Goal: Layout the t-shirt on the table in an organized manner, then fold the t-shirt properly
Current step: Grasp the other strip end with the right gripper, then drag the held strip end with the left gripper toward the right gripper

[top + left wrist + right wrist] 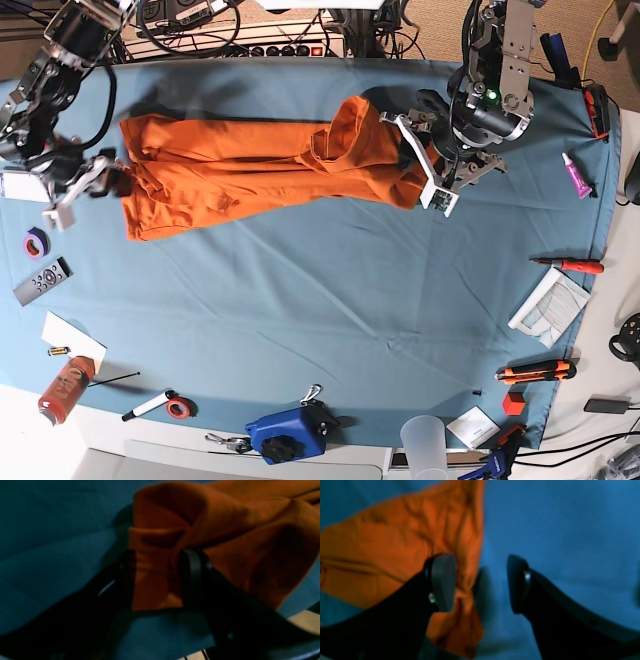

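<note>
Left wrist view: my left gripper (156, 577) is part open above a bunched fold of the t-shirt (225, 530), the cloth lying below both pads and spilling away toward one and two o'clock over the table (50, 555). Right wrist view: my right gripper (481, 582) stands with pads apart and nothing between them; the shirt's edge lies under the pad at nine o'clock, bare blue cloth under the other. Base view: the t-shirt (250, 165) lies stretched across the table (330, 320) at about twelve o'clock, rumpled, one end beneath the left gripper (425, 165), the other end just beside the right gripper (85, 185) at nine o'clock. Risks, in my judgement: a left pinch here may take several layers, so a pull could drag the garment in a rope instead of spreading it; the right fingers, closing here, may catch only the edge or snag the table cloth, wrinkling both. Containers: a clear cup (422, 440) at six o'clock appears empty; an orange-red bottle (62, 388) lies at eight o'clock, contents not discernible.
</note>
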